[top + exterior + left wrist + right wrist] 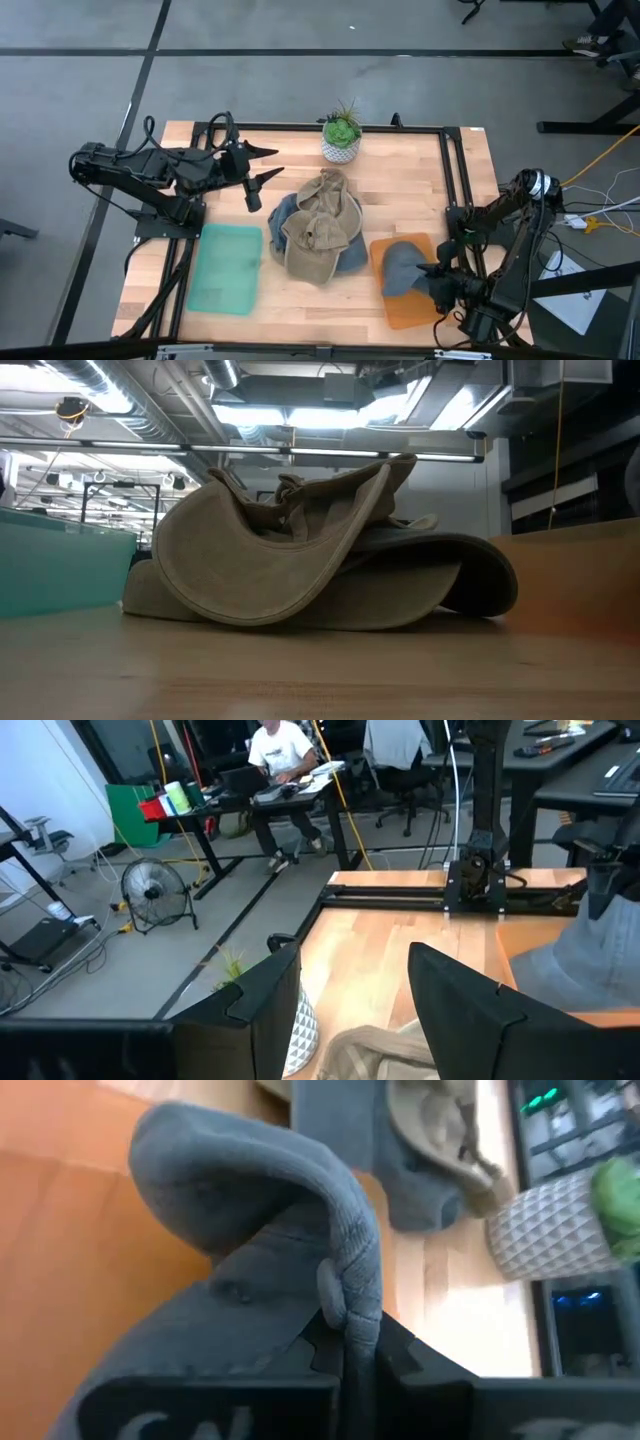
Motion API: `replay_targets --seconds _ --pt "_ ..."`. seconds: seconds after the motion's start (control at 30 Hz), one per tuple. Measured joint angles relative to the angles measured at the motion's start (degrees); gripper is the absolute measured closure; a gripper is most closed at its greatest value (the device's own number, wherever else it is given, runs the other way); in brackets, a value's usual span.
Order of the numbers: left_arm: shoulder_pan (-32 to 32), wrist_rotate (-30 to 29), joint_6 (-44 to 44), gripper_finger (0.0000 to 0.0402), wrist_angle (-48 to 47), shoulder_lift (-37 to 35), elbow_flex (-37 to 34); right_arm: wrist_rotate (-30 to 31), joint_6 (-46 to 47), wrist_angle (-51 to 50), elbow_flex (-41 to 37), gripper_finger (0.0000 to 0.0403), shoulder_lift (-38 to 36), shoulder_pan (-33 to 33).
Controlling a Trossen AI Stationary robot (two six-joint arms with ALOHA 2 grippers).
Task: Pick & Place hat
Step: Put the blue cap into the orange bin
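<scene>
Evidently, the right gripper (440, 281) was placing a grey hat (402, 267) on the orange tray (388, 310).
Clamped tight on the hat at five o'clock, it next needed releasing; the left gripper (268, 164) hung open at ten o'clock.

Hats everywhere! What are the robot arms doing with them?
The robot is sorting hats. The right gripper is shut on a grey hat, holding it over the orange tray at the table's near right. The left gripper is open and holds nothing, hovering near the far left of the table, close to the little potted plant. A pile of hats, tan ones on top of blue-grey ones, sits in the middle. The green tray has no hat in it.
</scene>
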Motion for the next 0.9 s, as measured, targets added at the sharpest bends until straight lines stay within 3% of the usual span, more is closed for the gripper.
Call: replay_targets --seconds 0.2,0.4,0.6,0.9 --pt "0.0 -0.1 1.06 0.0217 1.69 0.02 0.0 3.76 -1.21 -3.5 -0.08 0.0391 0.0 -0.8" --pt "0.0 -0.1 1.1 0.0221 1.73 0.01 0.0 -1.9 0.06 2.71 -0.08 0.0391 0.0 -1.27" --pt "0.0 -0.08 3.54 0.022 1.72 0.01 0.0 -3.35 -1.37 10.58 -0.08 0.0391 0.0 -0.52" --pt "0.0 -0.4 3.61 0.0224 2.03 0.02 0.0 -6.93 -1.08 11.9 3.1 0.0391 0.0 1.22"
